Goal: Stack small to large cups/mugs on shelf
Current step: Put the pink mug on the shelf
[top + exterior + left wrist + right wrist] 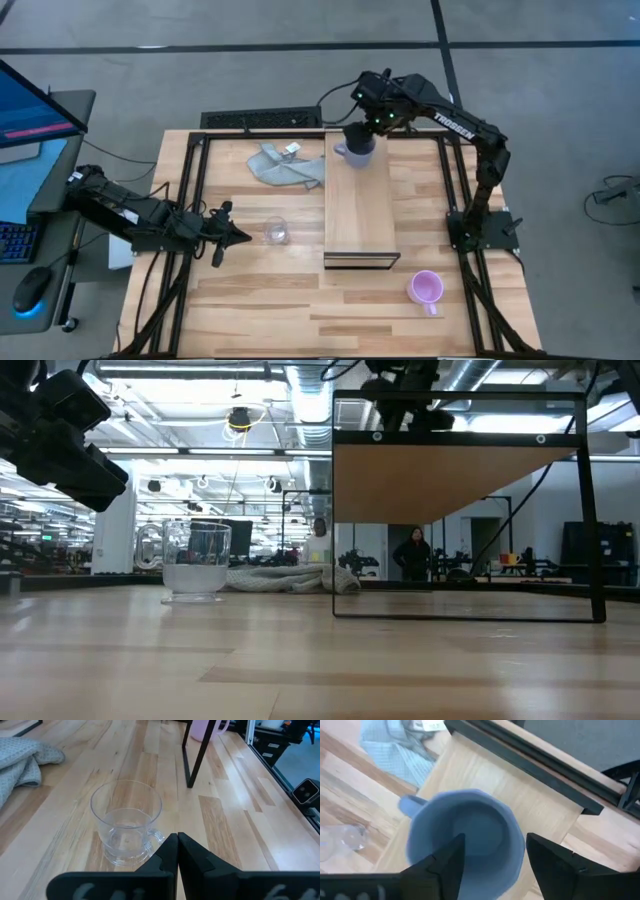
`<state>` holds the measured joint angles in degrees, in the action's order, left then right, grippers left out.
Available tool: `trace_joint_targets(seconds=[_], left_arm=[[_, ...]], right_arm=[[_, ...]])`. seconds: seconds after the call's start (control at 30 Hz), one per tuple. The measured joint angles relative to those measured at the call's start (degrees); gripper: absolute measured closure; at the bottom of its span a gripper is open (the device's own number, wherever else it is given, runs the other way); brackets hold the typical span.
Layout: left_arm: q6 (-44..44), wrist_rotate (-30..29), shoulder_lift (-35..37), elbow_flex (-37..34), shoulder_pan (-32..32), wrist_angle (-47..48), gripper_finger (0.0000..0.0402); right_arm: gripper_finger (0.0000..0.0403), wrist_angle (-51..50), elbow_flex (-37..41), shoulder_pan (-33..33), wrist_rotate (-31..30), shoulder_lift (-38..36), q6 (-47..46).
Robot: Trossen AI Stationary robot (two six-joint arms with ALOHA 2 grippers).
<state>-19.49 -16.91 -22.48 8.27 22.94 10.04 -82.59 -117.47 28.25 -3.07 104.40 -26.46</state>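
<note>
The blue-grey mug (352,152) stands on the far end of the light-wood shelf (360,215). My right gripper (495,855) is over it, open, with one finger (447,862) inside the mug (465,840) and the other (555,862) outside its wall. The clear glass cup (276,231) stands on the table left of the shelf. My left gripper (240,237) is shut, slanting down, a short way left of it; its tips (177,842) point at the cup's handle (156,839). The pink-purple mug (426,289) stands on the table, right of the shelf's near end. My right gripper comes at the mug from above, its fingers standing on either side of the mug's wall (519,845) opposite the handle. I cannot tell whether either finger touches the wall. The mug stands upright on the shelf.
A crumpled grey cloth (285,165) lies on the table at the far side, left of the shelf. The shelf's dark metal legs (598,510) stand on the tabletop. People stand in the room behind the table (412,555).
</note>
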Motion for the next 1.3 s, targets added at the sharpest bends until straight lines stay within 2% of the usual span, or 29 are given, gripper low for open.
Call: trace_joint_targets(seconds=[0.2, 0.37, 0.57, 0.73, 0.87, 1.1, 1.3], left_arm=[[0.02, 0.0, 0.0, 0.0, -0.02, 0.02, 0.0401], [0.0, 0.02, 0.0, 0.0, -0.02, 0.02, 0.0401], [-0.02, 0.02, 0.0, 0.0, 0.0, 0.04, 0.0401], [-0.05, 0.02, 0.0, 0.0, 0.0, 0.18, 0.0401], [-0.09, 0.02, 0.0, 0.0, 0.0, 0.51, 0.0401], [-0.26, 0.14, 0.0, -0.01, -0.01, 0.55, 0.0401], [-0.26, 2.35, 0.0, 0.0, 0.0, 1.03, 0.0401]], right_arm=[[0.0178, -2.92, -4.12, 0.0, -0.12, -0.03, 0.25], [0.0188, -6.93, -6.52, -0.25, -0.15, -0.07, 4.34], [0.0216, -7.45, -7.19, -4.94, 0.76, -1.93, 14.34], [0.0235, -7.43, -7.23, -9.22, 3.22, -4.41, 14.9], [0.0242, -7.43, -7.23, -13.28, 6.62, -6.55, 11.41], [0.0252, -7.43, -7.21, -23.04, 7.91, -9.11, 1.66], [0.0272, -7.43, -7.19, -33.26, 7.69, -9.38, -12.78]])
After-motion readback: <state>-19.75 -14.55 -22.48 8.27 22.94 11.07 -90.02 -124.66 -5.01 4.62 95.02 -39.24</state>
